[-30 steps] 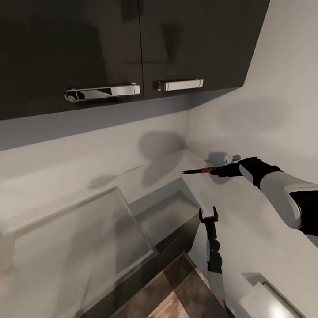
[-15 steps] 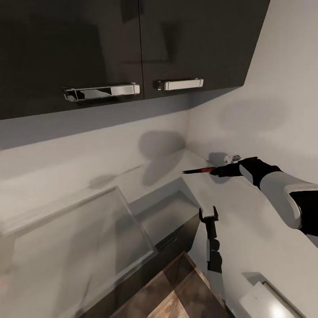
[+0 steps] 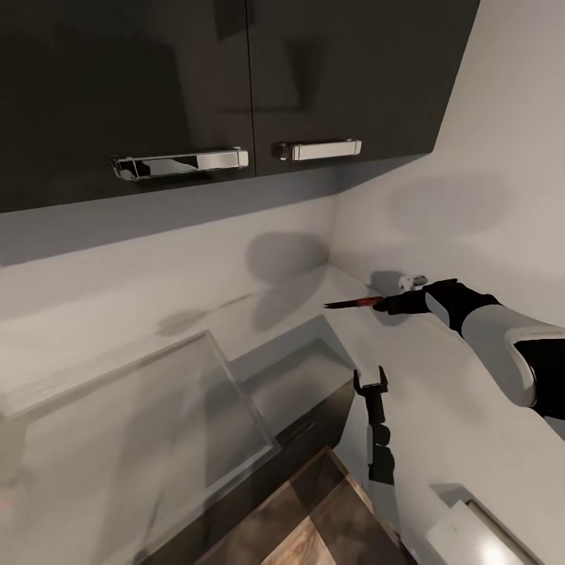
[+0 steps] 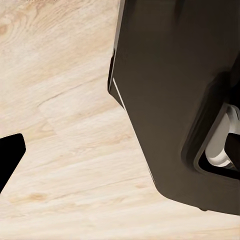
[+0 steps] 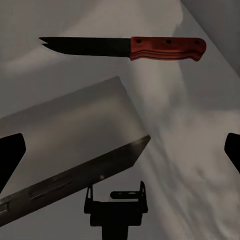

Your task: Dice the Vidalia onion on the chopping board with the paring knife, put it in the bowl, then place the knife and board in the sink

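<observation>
With your right pincer (image 3: pixel 386 303) spread wide and the paring knife (image 5: pixel 125 47) lying just beyond its fingertips, centre on the knife's red handle before closing.

A: Does the right end effector (image 3: pixel 390 302) grip the paring knife (image 3: pixel 355 302)?
B: No; its fingertips (image 5: pixel 11 155) run off the wrist picture's edges

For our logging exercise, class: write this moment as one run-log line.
right gripper: open | red-handled dark-bladed paring knife: just ahead of it, ungripped | left gripper: open, holding nothing
</observation>
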